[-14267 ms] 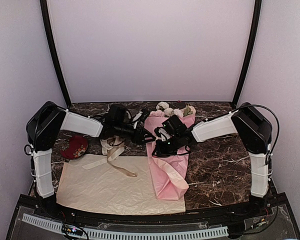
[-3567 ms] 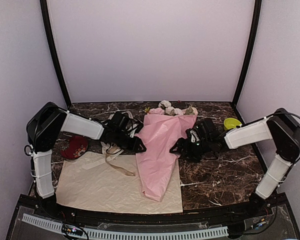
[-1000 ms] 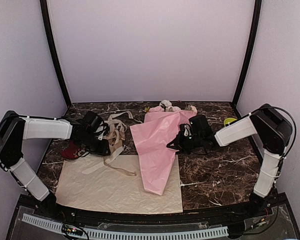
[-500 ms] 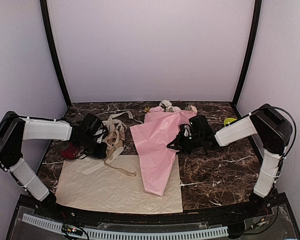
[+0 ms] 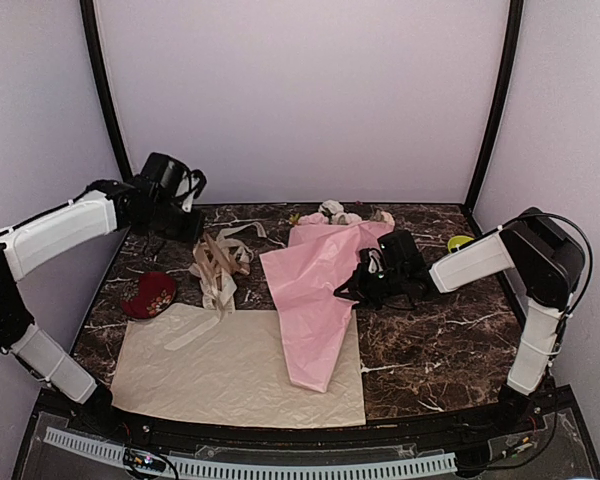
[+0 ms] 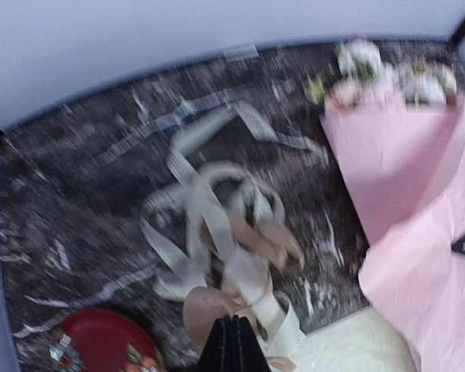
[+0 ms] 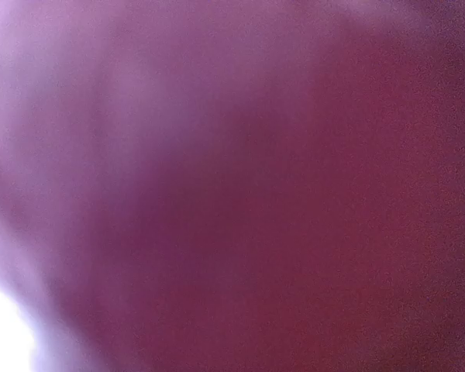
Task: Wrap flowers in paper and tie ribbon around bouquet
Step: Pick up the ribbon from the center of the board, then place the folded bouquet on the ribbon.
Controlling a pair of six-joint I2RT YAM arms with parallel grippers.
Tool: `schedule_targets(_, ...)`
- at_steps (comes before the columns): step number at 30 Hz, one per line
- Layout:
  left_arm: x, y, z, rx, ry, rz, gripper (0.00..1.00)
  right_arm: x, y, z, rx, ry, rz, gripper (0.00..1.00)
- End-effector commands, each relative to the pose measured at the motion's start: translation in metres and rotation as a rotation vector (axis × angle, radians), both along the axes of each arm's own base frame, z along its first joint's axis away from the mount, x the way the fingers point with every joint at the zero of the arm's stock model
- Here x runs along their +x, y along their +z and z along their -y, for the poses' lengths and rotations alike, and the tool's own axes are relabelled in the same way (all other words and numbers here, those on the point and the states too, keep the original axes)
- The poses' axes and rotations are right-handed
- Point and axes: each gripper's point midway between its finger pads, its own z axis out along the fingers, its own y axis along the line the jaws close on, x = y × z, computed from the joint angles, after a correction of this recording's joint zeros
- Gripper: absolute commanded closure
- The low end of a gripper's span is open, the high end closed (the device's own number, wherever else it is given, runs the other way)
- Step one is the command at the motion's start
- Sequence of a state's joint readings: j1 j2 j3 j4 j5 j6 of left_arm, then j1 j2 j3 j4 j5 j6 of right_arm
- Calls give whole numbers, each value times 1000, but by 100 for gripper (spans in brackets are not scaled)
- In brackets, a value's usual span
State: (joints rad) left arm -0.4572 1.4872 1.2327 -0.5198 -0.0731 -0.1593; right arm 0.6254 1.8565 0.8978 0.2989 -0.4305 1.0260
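Where the ribbon (image 6: 217,306) lifts off the table (image 5: 430,340): left gripper (image 6: 234,350), fingers pressed together on a tan fold, high over the back-left corner.
Right gripper (image 5: 350,288): closed, against the right edge of the paper (image 5: 300,275); whether it pinches the sheet cannot be told.
Bouquet (image 5: 318,335): pink cone lying mid-table, tip on the cream sheet (image 5: 200,375).
Flowers (image 5: 332,212): at the cone's far, wide end.

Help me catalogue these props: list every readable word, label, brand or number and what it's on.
None: no text is readable. The paper, the cream sheet, the ribbon and the red patterned disc show no lettering; the right wrist view is a pink blur.
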Motion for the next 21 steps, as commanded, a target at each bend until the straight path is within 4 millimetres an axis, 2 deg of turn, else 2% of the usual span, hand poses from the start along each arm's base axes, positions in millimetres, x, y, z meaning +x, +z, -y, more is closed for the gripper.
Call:
schedule_targets(1, 37, 203, -73, 76, 194, 457, 100, 8, 16, -9, 47, 15, 57, 100)
schedule_targets(3, 22, 301, -98, 96, 269, 682, 100, 8, 13, -7, 40, 12, 56, 100)
schedule_targets(4, 8, 348, -107, 88, 293, 802, 100, 8, 11, -7, 39, 12, 55, 100)
schedule_targets(5, -11, 386, -116, 66, 321, 909, 100, 7, 12, -7, 42, 12, 57, 100)
schedule_targets(7, -56, 448, -136, 14, 377, 1130, 100, 6, 11, -7, 39, 12, 59, 100)
schedule_targets(8, -77, 468, -146, -2, 403, 1215, 100, 7, 10, -6, 37, 10, 58, 100)
schedule_targets(10, -110, 490, -160, -17, 442, 1324, 100, 7, 9, -6, 35, 12, 56, 100)
schedule_targets(11, -116, 493, -162, -4, 441, 1335, 100, 7, 10, -7, 36, 14, 56, 100)
schedule_targets(15, -109, 493, -157, 65, 406, 1324, 100, 9, 9, -8, 19, 25, 57, 100)
schedule_targets(21, -121, 520, -138, 9, 281, 1413, 100, 11, 11, -9, 8, 25, 58, 100)
